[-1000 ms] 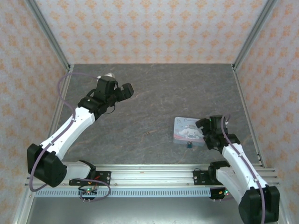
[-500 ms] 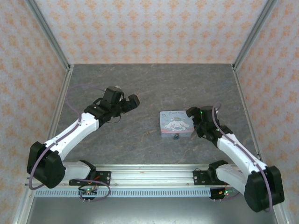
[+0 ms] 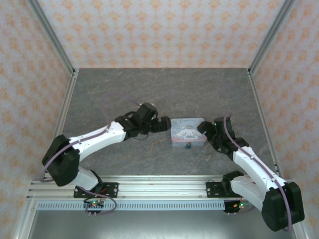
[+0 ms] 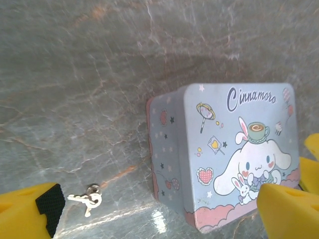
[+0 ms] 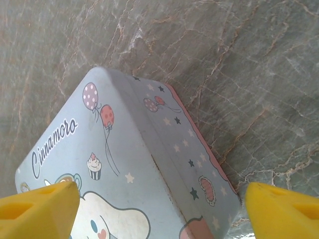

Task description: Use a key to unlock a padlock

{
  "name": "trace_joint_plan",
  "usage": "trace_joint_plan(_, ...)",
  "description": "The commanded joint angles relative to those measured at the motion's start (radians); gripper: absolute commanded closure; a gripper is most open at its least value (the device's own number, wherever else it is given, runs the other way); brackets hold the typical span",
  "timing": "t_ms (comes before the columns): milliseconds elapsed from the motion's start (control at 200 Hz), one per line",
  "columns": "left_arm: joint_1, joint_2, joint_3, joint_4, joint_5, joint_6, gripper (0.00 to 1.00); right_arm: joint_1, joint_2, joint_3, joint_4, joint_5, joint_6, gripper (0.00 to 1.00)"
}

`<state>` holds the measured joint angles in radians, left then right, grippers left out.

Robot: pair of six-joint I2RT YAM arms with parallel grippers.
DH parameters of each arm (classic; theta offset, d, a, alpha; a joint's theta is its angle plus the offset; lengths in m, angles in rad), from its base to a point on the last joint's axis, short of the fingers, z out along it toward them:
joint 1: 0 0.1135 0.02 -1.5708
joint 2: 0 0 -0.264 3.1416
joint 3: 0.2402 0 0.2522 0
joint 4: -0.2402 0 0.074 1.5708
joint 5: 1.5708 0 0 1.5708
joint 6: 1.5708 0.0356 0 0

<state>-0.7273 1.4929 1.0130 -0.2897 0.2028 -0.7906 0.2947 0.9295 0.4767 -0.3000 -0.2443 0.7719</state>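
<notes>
The padlock (image 3: 189,146) is a tiny dark blue thing at the near edge of a pastel cartoon tin (image 3: 187,131). A small silver key on a ring (image 4: 88,198) lies on the table left of the tin (image 4: 234,159), close to my left gripper's left finger (image 4: 30,214). My left gripper (image 3: 163,124) is open, just left of the tin, with the tin's corner between its yellow fingers. My right gripper (image 3: 205,129) is open at the tin's right end and straddles a corner of the tin (image 5: 144,164).
The grey marbled table (image 3: 149,94) is fenced by metal posts and patterned walls on three sides. A rail with both arm bases (image 3: 159,189) runs along the near edge.
My left arm has swung from the back left over to the tin's left side. The tin and padlock have shifted left and away with my right gripper, whose jaws have narrowed slightly.
</notes>
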Motion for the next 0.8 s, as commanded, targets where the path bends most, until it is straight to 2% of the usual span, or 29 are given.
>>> trace_joint_plan(0,-0.031,0.064,0.067,0.058,-0.015,-0.027,0.00,0.003,0.025,0.020,-0.006,-0.030,-0.064,0.16)
trace_joint_plan(290,-0.059,0.214,0.143,0.121,0.042,-0.067,0.00,0.003,0.132,0.029,0.086,-0.108,-0.054,0.32)
trace_joint_plan(450,-0.060,0.277,0.184,0.152,0.073,-0.075,0.00,0.003,0.177,0.042,0.122,-0.127,-0.037,0.47)
trace_joint_plan(596,-0.044,0.334,0.247,0.135,0.089,-0.063,0.00,0.003,0.228,0.057,0.175,-0.156,0.005,0.48)
trace_joint_plan(796,0.031,0.355,0.291,0.128,0.107,-0.054,0.00,0.003,0.318,0.111,0.232,-0.157,0.051,0.48)
